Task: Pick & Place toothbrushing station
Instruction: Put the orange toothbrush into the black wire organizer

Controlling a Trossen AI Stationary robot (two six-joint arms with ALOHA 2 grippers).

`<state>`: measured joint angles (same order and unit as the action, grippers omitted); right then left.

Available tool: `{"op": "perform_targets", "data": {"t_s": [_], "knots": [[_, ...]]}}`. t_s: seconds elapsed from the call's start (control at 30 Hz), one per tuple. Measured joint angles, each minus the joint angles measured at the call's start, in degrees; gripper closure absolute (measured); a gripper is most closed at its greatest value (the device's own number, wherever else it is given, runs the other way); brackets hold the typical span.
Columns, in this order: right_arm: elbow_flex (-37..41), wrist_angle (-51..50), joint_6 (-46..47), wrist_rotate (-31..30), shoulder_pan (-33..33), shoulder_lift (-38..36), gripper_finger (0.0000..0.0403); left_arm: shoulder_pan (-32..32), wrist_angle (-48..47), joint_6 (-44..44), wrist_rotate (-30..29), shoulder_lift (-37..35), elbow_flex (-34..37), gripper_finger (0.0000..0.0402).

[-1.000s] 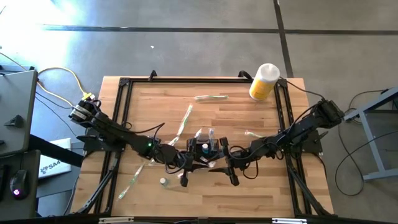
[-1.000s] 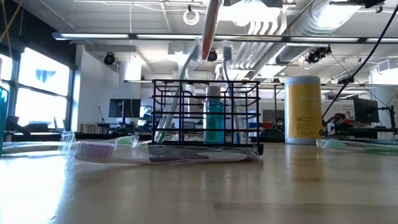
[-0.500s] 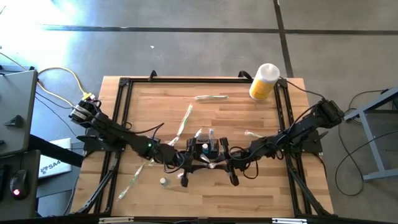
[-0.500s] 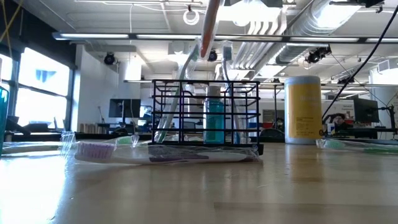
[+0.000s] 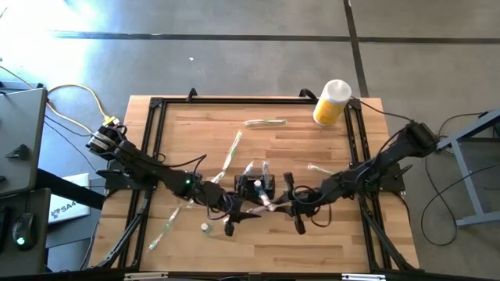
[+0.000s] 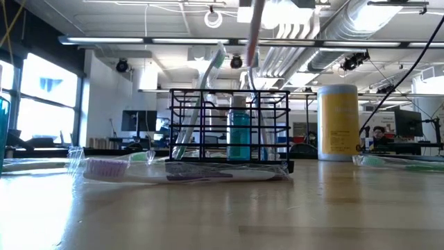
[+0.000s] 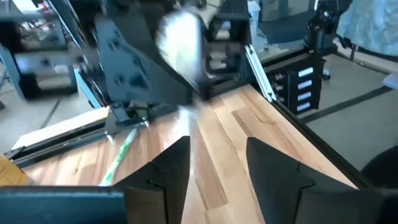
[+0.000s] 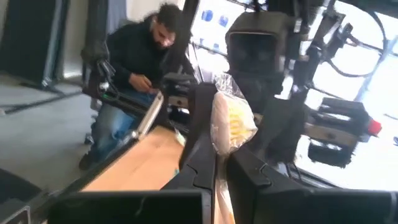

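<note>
Toothbrushing station [image 5: 255,186], a black wire-mesh organiser box [image 6: 229,126], sits upright on the bench [image 5: 312,148] near the middle, toward the front edge, with a teal bottle [image 6: 238,135] and upright toothbrushes [image 6: 200,104] inside it. A clear-wrapped toothbrush [image 6: 180,171] lies flat on the bench just in front of the box in the low view. Left gripper [image 5: 231,222] is just front-left of the station, fingers [image 7: 168,171] parted with a clear gap, nothing between them. Right gripper [image 5: 291,209] is just front-right of the station, fingers [image 8: 202,171] pinched together on a wrapped toothbrush [image 5: 269,201] that spans between the two grippers; its pale wrapped head [image 8: 231,121] shows in the right wrist view, blurred. More wrapped toothbrushes lie scattered: one [image 5: 266,122] toward the back, one [image 5: 228,156] diagonal left of the station, one [image 5: 166,226] near the front-left. Yellow bottle with white cap [image 5: 332,101] lies at the back-right corner. A person [image 8: 134,81] sits beyond the bench in the right wrist view.
</note>
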<state>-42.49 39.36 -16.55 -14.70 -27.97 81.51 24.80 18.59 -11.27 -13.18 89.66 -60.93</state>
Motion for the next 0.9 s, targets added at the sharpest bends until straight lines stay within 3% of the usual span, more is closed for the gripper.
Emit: {"op": "perform_targets", "data": {"t_s": [0.27, 0.4, 0.57, 0.9], "knots": [[0.01, -11.41, 7.96, -9.63, -5.85, -11.44, 0.0391, 1.73, -11.37, 5.97, -1.27, -3.96, -0.02, 0.0240], [0.01, -15.10, 11.16, -15.68, -5.68, -14.85, 0.0391, 2.77, -14.08, 10.65, -1.32, -6.29, -0.04, 0.0240], [0.01, -15.12, 14.18, -14.86, -0.91, -13.33, 0.0391, 3.38, -14.58, 15.62, 1.37, -6.65, -0.02, 0.0240], [0.05, -12.20, 18.57, -9.53, 6.58, -8.35, 0.0391, 3.38, -17.59, 16.40, 5.62, -6.68, -0.02, 0.0240]]}}
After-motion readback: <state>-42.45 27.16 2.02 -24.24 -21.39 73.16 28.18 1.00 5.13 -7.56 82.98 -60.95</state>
